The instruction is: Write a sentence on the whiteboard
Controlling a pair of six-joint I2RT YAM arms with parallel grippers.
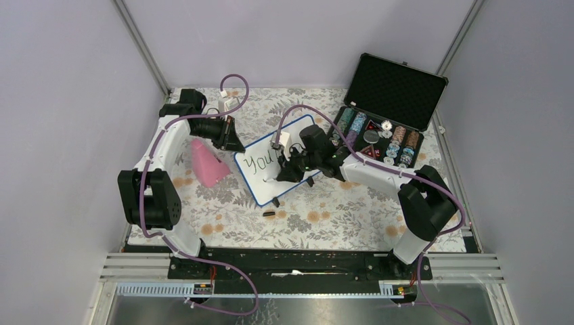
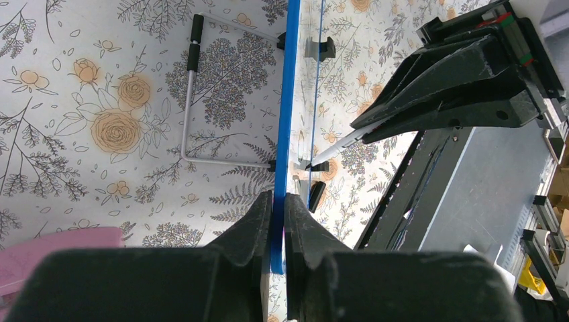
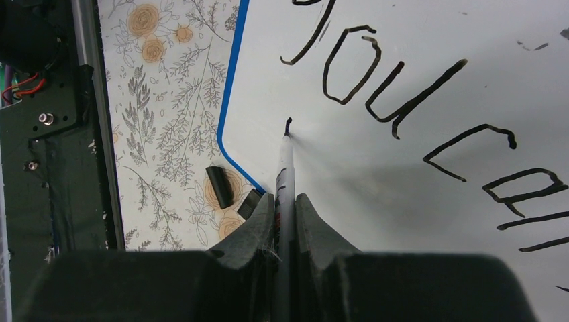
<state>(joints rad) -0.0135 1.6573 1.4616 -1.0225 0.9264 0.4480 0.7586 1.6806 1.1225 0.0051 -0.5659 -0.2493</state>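
The whiteboard, white with a thin blue frame, stands tilted at the table's middle. My left gripper is shut on its blue edge at the board's upper left corner. My right gripper is shut on a marker; the tip touches the board below the first line, where a short dark stroke shows. The sentence reads "You can" in dark lettering in the right wrist view; in the top view only "You" shows, the rest hidden by the right arm.
A pink block lies left of the board. An open black case with chips stands at the back right. A small black cap lies on the floral cloth in front of the board. The board's wire stand shows behind it.
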